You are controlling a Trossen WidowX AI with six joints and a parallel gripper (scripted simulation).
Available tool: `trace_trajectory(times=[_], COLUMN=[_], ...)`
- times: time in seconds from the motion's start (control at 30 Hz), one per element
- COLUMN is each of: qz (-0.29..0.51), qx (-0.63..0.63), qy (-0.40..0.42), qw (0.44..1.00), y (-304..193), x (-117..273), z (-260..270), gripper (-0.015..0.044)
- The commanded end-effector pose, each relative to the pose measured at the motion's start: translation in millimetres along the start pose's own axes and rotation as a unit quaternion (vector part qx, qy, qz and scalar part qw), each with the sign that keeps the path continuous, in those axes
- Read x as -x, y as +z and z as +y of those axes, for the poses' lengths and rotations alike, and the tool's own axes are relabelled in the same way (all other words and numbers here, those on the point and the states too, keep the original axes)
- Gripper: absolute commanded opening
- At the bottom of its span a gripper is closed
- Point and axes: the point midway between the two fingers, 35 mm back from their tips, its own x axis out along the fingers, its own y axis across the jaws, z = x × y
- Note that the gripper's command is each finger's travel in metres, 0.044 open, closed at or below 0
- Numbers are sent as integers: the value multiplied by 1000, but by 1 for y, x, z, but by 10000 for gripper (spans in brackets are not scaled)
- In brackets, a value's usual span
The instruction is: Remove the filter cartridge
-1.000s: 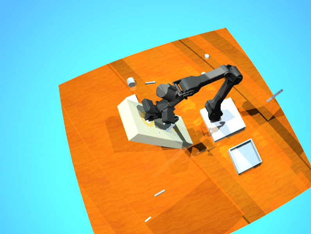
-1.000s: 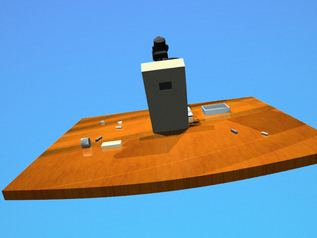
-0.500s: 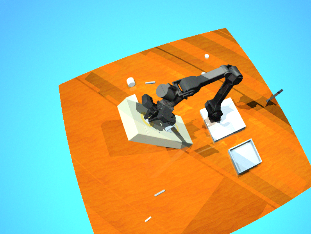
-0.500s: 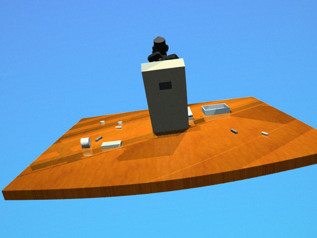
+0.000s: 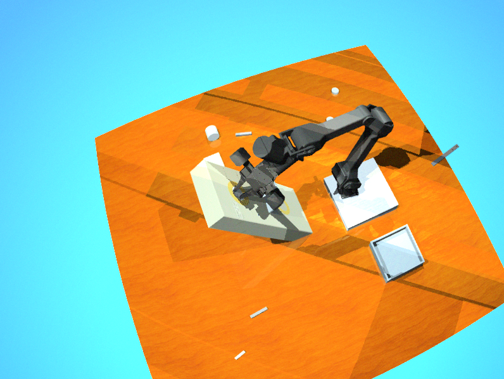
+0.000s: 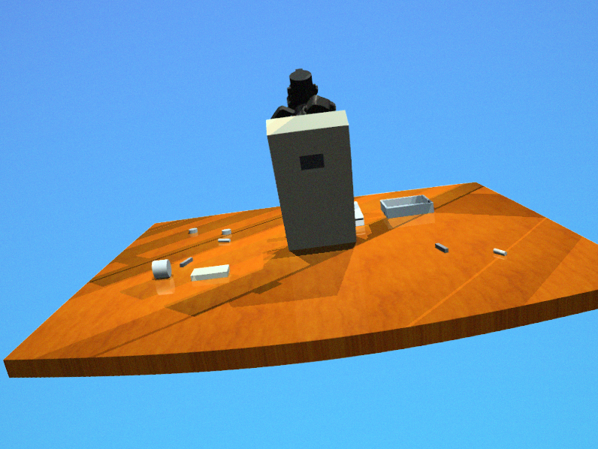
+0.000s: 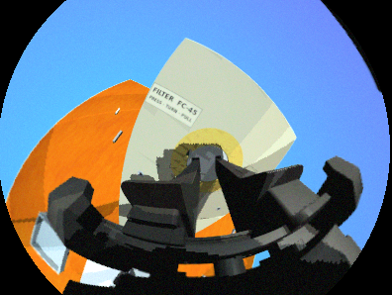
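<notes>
The pale service panel (image 5: 212,195) (image 6: 316,207) (image 7: 213,74) stands tilted, with a yellow ring (image 7: 235,145) around the cartridge seat. My gripper (image 5: 237,193) (image 7: 206,160) is at the panel face, its two fingertips shut on the filter cartridge (image 7: 208,171) at its slots. The round grey cartridge face is shaded and lies inside the ring in the wrist view; whether it stands out from the panel I cannot tell. The fingers hide part of it, and the panel hides it in the exterior view. The grey square tray (image 5: 397,253) (image 6: 408,210) (image 7: 49,245) is empty.
The arm's white base plate (image 5: 377,195) lies between panel and tray. A white cylinder (image 5: 212,132) (image 6: 161,269) and a small bar (image 5: 243,134) (image 6: 185,261) lie beyond the panel. Another bar (image 5: 259,312) (image 6: 441,248) lies on the table's other side.
</notes>
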Motion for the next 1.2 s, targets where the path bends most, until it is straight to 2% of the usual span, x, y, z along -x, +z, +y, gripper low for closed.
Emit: trace_trajectory(times=[0.0, 0.33, 0.7, 0.9, 1.17], qz=[0, 0, 0, 0, 0], qx=[-79, -251, -428, -374, -372], qy=[0, 0, 0, 0, 0], qw=[997, 968, 904, 927, 928], y=[1, 1, 1, 1, 1], x=[-9, -9, -8, -9, -9], z=[-1, -1, -1, -1, -1], gripper=[0, 0, 0, 0, 0])
